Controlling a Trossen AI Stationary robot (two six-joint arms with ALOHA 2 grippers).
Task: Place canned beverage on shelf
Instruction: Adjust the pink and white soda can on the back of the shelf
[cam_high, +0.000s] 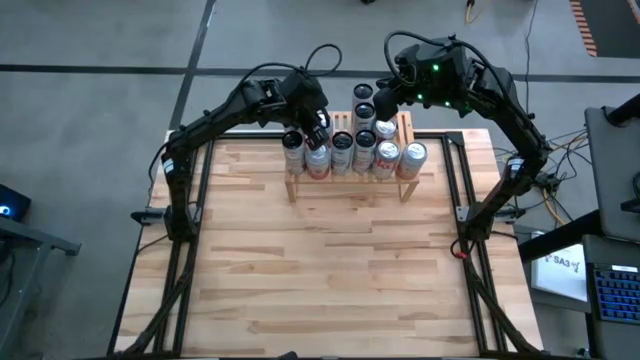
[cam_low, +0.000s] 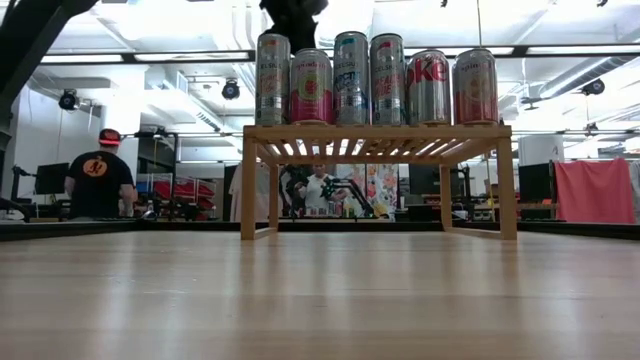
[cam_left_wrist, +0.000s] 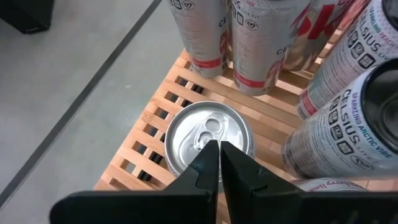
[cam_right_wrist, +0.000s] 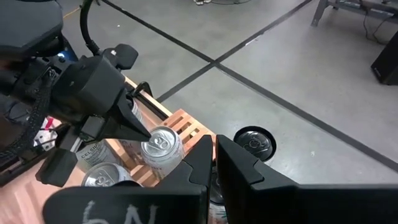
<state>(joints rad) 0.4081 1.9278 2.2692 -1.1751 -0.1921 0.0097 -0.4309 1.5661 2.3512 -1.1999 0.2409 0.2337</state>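
The shelf (cam_low: 375, 130), a low rack of light wood with a slatted top, stands at the table's far side and carries several cans (cam_low: 385, 80). A silver-topped can (cam_left_wrist: 189, 134) stands upright in the shelf's back row, second from the left. My left gripper (cam_left_wrist: 219, 149) is shut, slanting down with its tips over that can's lid. My right gripper (cam_right_wrist: 214, 146) is shut and holds nothing. It hangs above the shelf's far right part (cam_high: 383, 98), clear of the cans. My left gripper (cam_right_wrist: 148, 134) brings its shut fingertips slanting down from above to the lid of the silver-topped can (cam_right_wrist: 161, 148), near the lid's rim. I cannot tell whether they touch it. The can stands upright on the slats.
Tall white cans (cam_left_wrist: 336, 124) crowd close beside the left gripper. A dark-topped can (cam_right_wrist: 255, 143) stands near the right gripper. The tabletop's near half (cam_high: 340, 270) is bare wood. A person in a black shirt (cam_low: 98, 180) stands in the room beyond the table.
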